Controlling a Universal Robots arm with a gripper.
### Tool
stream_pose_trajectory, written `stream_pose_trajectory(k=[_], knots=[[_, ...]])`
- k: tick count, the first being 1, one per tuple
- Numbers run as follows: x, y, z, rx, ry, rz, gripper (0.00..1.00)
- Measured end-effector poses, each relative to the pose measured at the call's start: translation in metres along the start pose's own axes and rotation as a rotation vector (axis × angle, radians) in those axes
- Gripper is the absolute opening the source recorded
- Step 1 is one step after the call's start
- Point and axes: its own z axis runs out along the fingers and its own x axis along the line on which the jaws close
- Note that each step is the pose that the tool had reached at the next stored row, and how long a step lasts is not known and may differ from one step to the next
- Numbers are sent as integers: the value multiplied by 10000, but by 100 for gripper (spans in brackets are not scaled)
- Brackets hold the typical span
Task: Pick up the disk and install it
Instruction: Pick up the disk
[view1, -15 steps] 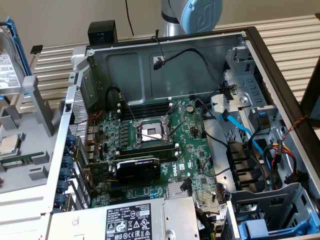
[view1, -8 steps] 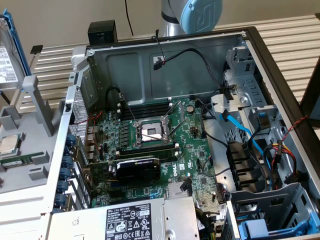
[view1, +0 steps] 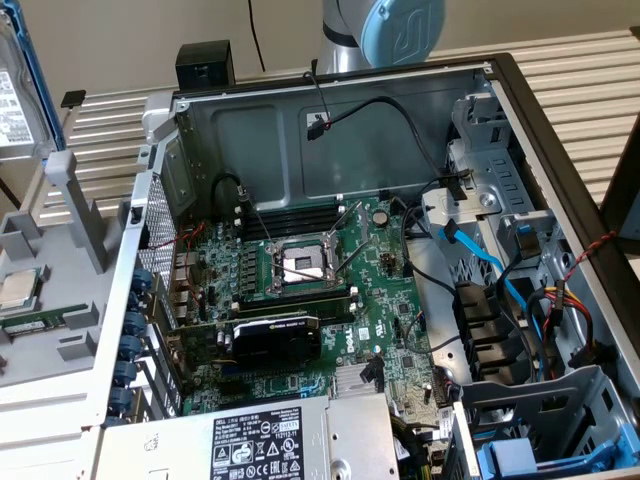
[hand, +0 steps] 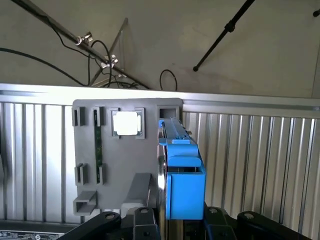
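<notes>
One grip only: clamped, by the look of it, with the black jointed-metal pincer (hand: 181, 221) from both flanks on the rectangular silver-metal disk (hand: 185, 192) in its bright blue plastic frame, held edge-on. Cannot tell whether lifted free of the flat grey plastic parts tray (hand: 90, 165) or standing in one of its slots. Sits, in the exterior view, at the far left (view1: 12, 90), well apart from the open dark steel computer case (view1: 330, 130). Could slip, judging by the smooth hard plastic and bare metal under the fingers; could also pop the clipped frame loose if twisted. Could knock the small square silver processor chip (hand: 125, 123) or the thin green memory stick (hand: 98, 142), both seated in shallow tray recesses near the disk. Inside the case, risks snagging on the loose black cables (view1: 395, 103) and the flat light-blue ribbon cable (view1: 478, 257) draped near the folded grey metal drive cage (view1: 480, 150). Would scrape the green circuit board (view1: 385, 300), studded with fine parts, if tilted. Ribbed pale metal table (hand: 250, 165) beneath: hard, unforgiving on a drop.
</notes>
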Motion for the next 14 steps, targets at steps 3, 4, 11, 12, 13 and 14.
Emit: stream_pose_trajectory(k=[3,4,11,12,13,14], knots=[[1,-39,-63,18,0,0,37],[3,-55,-85,20,1,0,37],[10,-198,-235,29,1,0,37],[11,-218,-256,29,1,0,37],[13,-239,-278,30,1,0,37],[14,-260,-301,31,1,0,37]])
